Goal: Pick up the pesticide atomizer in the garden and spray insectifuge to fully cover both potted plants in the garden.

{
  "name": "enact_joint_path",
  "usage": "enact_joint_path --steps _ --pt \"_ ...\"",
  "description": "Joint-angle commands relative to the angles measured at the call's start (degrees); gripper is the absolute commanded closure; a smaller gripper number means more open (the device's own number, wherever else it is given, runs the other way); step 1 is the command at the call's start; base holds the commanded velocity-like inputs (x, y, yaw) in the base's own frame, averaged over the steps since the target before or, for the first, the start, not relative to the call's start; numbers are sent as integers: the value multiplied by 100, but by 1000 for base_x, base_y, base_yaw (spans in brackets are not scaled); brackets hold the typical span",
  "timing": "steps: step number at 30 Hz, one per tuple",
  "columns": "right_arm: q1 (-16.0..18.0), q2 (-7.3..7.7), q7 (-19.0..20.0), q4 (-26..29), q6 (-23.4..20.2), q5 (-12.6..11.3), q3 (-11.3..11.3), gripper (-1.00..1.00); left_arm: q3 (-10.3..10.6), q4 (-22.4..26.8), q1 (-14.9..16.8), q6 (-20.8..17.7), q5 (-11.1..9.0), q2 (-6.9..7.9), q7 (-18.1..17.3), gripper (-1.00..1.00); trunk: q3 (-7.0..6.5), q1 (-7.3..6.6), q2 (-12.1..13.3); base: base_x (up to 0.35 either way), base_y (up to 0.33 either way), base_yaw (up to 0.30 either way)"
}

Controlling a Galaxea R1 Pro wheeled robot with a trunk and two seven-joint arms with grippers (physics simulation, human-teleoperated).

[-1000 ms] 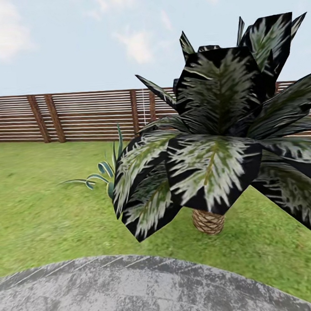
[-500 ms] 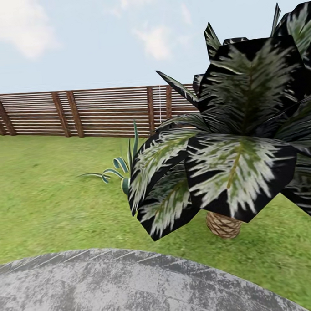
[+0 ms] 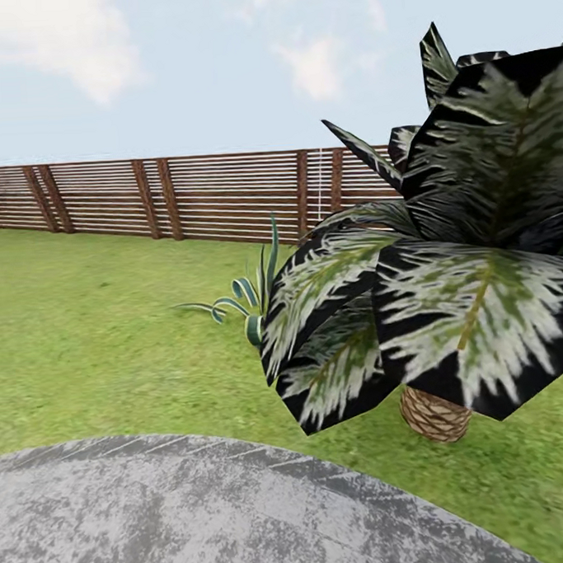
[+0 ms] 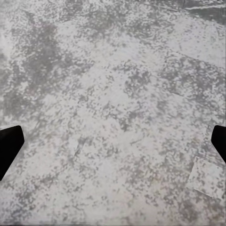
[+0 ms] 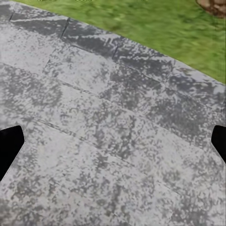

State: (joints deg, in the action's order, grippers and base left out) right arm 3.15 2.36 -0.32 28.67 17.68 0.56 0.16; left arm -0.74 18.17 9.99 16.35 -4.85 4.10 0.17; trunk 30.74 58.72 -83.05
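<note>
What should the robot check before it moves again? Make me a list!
1. Left gripper empty: ok, fingertips wide apart over the grey patio, nothing between them.
2. Right gripper empty: ok, also open over the patio, near its edge by the lawn.
3. Atomizer found: not ok, none seen in the pictures.
4. Small plant found: ok, a low rosette stands on the lawn, partly behind the palm's leaves.
5. Second small plant found: cannot tell, the palm blocks much of the head view.
6. Path ahead: not ok, the palm trunk stands close beyond the patio edge.
</note>
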Motion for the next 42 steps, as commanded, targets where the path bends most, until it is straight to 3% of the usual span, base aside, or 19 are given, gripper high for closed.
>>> enact_joint_path --steps 1,16,42 --pt "2 1 -3 -2 16 6 2 -100 13 -6 4 22 -51 2 1 -100 11 1 -3 201 0 235" --pt "2 1 -3 -3 16 6 10 -100 13 -7 3 24 -51 3 1 -100 88 1 -3 284 83 235" --pt "2 1 -3 -2 16 6 10 -100 48 -6 12 18 5 -23 -30 -100 223 1 -3 12 7 234"
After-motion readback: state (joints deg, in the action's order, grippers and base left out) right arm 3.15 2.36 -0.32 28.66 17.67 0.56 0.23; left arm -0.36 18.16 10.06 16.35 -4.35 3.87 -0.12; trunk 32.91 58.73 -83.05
